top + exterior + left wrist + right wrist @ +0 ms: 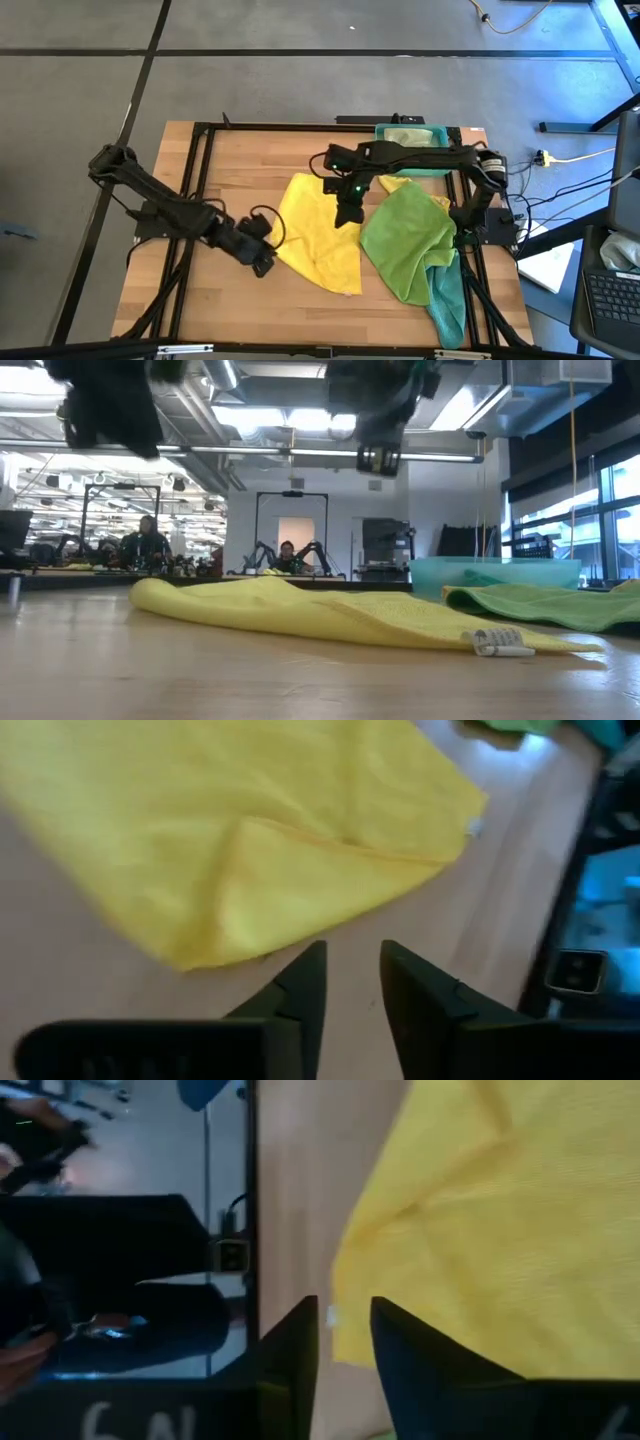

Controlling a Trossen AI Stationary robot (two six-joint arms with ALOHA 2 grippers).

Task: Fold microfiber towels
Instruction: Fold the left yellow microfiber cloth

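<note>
Worktop: pale wood planks inside a black metal frame, standing on a grey floor with dark seams. Landmark: the yellow towel, lying partly folded near the middle of the worktop.

Nearest the front edge, beside the yellow towel, the bright green towel lies rumpled, with a teal towel under its near corner and hanging toward the worktop's edge. A second yellow cloth shows only as a strip between the green towel and the tray. The teal tray sits beyond the yellow towel at the far edge, with a pale cloth inside it.

Left tool: just beside the yellow towel's near left border, above the wood. The left wrist view shows its fingers slightly apart with bare worktop between them, gripping nothing. Right tool: over the yellow towel's far right part. The right wrist view shows its fingers parted a little above the towel's edge, nothing held.

The low view shows the towel's white label at its near corner, and the room behind: ceiling lights, pipes, windows, further robot rigs and two seated persons. In that view both tools are cut off at the top and blurred.
</note>
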